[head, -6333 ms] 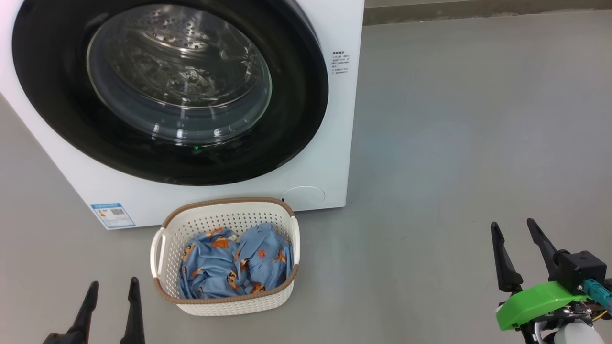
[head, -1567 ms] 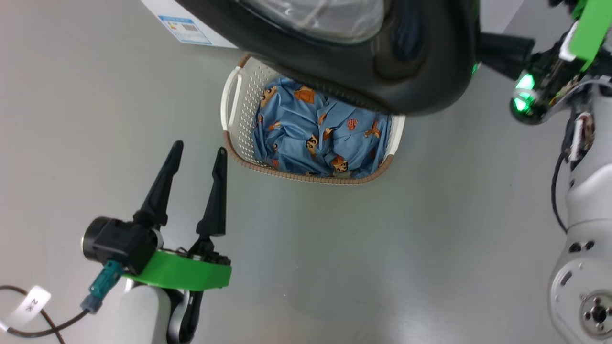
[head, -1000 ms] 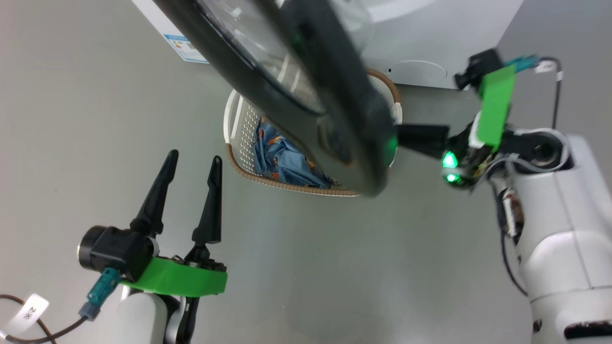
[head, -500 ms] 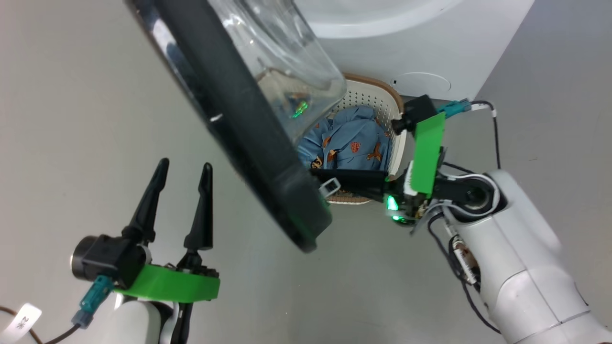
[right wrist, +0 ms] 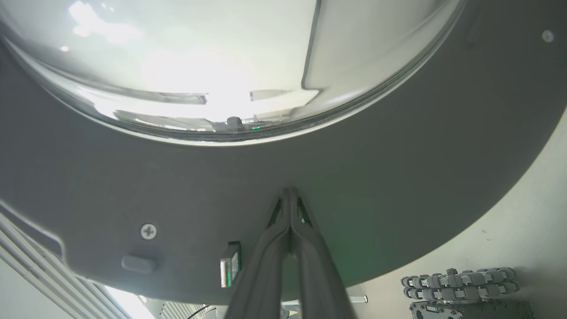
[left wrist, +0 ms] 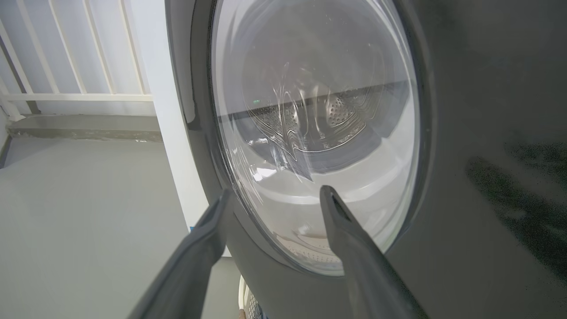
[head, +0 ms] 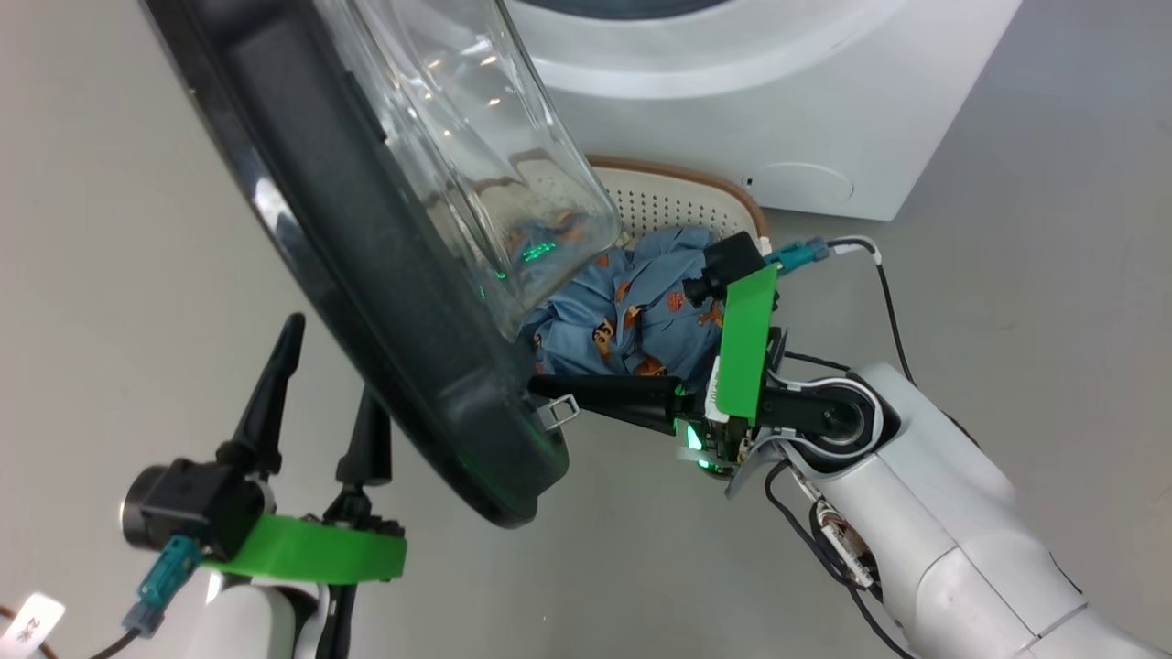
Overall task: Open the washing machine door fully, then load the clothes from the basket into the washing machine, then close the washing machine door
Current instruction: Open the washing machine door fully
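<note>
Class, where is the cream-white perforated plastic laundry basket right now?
Head view, upper centre: the cream-white perforated basket sits on the grey floor directly before the white washing machine, partly hidden behind the open black-rimmed glass door.

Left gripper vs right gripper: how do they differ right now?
Left gripper is open, fingers spread; right gripper is shut, fingers pressed together. Right gripper's tips sit at the inner face of the glossy black-rimmed round glass door; left gripper is at its outer face, contact unclear. Both have two long dark fingers.
</note>
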{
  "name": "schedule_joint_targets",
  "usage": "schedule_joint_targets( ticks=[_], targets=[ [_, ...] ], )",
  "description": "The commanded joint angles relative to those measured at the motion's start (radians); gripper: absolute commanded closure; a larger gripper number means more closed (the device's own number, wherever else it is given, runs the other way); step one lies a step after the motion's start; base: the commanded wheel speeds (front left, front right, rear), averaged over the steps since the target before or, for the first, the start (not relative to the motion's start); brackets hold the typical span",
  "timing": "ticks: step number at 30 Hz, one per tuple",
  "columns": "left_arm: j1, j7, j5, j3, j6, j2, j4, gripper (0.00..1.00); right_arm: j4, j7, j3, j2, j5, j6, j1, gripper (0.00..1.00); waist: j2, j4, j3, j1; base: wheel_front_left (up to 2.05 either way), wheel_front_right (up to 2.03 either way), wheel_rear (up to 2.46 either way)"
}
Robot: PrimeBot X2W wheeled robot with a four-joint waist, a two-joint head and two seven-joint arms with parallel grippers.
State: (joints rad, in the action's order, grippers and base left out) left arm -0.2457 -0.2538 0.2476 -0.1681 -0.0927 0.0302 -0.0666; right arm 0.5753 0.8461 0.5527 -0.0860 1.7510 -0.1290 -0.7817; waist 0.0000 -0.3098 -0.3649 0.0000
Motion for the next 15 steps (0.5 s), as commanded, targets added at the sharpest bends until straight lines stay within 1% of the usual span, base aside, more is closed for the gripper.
schedule_joint_targets(
  ticks=[1,6,15],
  targets=[
    [0.021,-0.008,-0.008,0.047,0.003,0.02,0.018,0.0,-0.017,-0.018,0.014,0.035,0.012,-0.002,0.029,1.0,0.0,0.011,0.02,0.0,0.0,0.0,0.0],
    [0.044,-0.008,-0.019,0.072,-0.001,0.02,0.009,0.0,-0.017,-0.047,-0.009,0.018,0.032,-0.002,0.06,1.0,0.0,0.032,0.06,0.0,0.0,0.0,0.0],
    [0.125,-0.008,-0.054,0.159,-0.016,0.02,-0.003,0.0,-0.038,-0.091,-0.04,-0.025,0.066,-0.002,0.168,1.0,0.0,0.108,0.166,0.0,0.0,0.0,0.0]
  ],
)
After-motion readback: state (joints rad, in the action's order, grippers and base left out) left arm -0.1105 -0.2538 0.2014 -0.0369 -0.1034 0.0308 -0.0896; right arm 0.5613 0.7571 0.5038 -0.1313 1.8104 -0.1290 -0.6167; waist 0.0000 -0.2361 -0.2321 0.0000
